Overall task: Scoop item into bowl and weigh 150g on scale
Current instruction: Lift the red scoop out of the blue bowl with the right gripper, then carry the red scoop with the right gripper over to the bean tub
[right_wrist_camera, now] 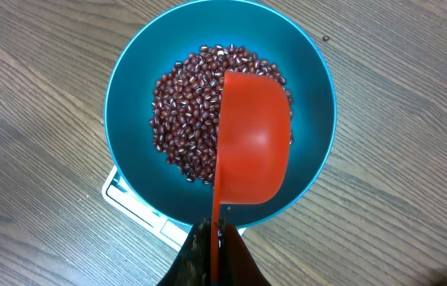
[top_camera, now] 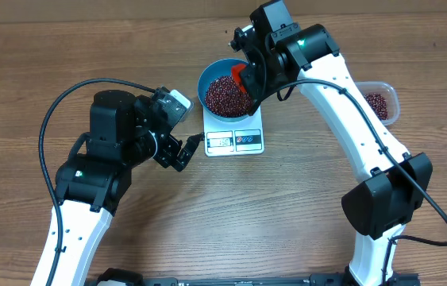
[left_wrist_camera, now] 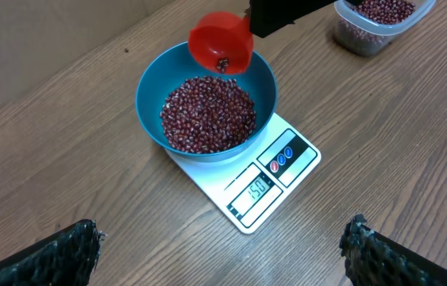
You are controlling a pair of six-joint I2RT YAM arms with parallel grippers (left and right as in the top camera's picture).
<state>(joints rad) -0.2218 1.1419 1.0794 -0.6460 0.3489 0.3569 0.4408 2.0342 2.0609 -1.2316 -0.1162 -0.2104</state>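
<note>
Right wrist view: right end effector (right_wrist_camera: 217,238) clenched on red scoop (right_wrist_camera: 251,139), tipped and nearly empty over beans (right_wrist_camera: 183,111) in blue bowl (right_wrist_camera: 128,71) on scale (left_wrist_camera: 306,155); left end effector (top_camera: 187,152) released; pouring looks done, next calls for checking display, lifting scoop clear.

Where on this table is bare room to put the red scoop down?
Free: the table in front of the scale, between the left arm and right arm, and its far-left corner. Crowded: the gap between left pincer and scale, and around the bowl.
</note>
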